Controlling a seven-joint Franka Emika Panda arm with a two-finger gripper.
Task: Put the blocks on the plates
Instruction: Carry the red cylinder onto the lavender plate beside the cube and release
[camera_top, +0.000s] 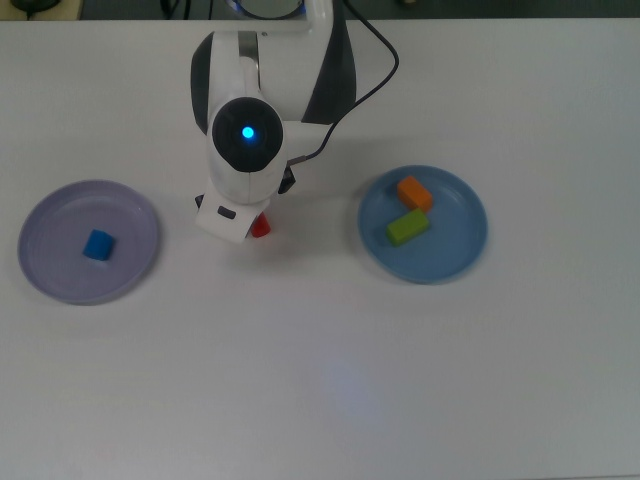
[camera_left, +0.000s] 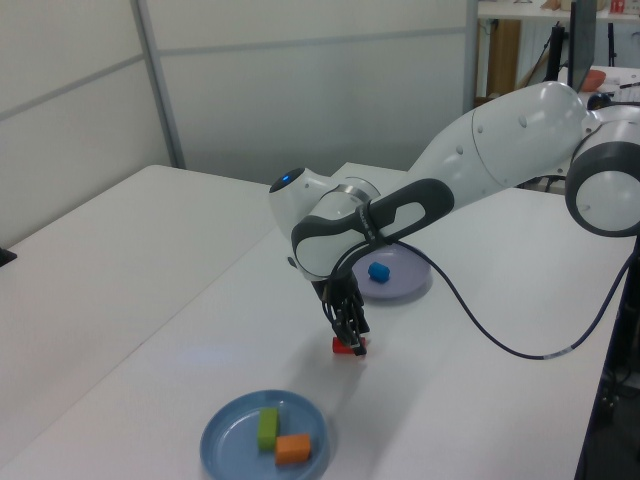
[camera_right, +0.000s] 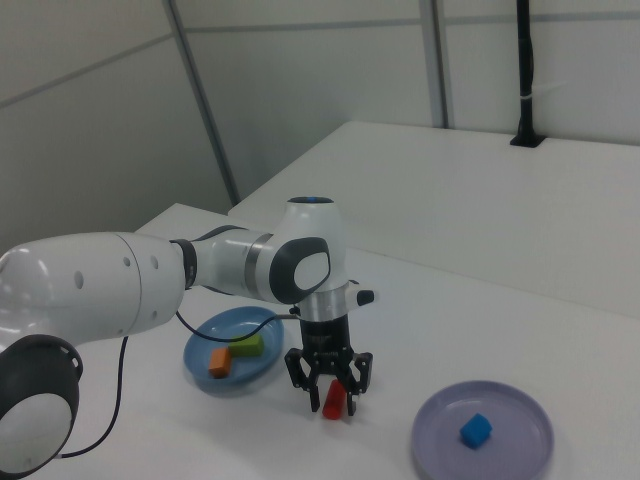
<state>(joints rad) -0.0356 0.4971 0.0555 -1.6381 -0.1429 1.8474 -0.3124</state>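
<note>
From my remote station: the Panda's gripper (camera_right: 331, 392) stands low over the white table (camera_top: 320, 380), its fingers (camera_right: 351, 391) spread on either side of the red cylinder (camera_right: 334, 400), which lies on the table at lower centre of the right view. I cannot tell whether the pads touch it. In the top view, the arm's white body covers most of the cylinder, leaving only a red sliver left of centre, on bare table between the two plates. The lavender plate (camera_top: 55, 275) sits at the left edge of the top view with the blue stubby cylinder (camera_top: 98, 245) resting inside it. The blue plate (camera_top: 455, 250) sits right of centre in the same frame, holding the orange block (camera_top: 414, 192) and the green block (camera_top: 407, 226) just beside each other. In the left view, the gripper hangs at mid-frame, the blue plate below it near the bottom edge. A black cable (camera_left: 500, 335) droops from the arm.
</note>
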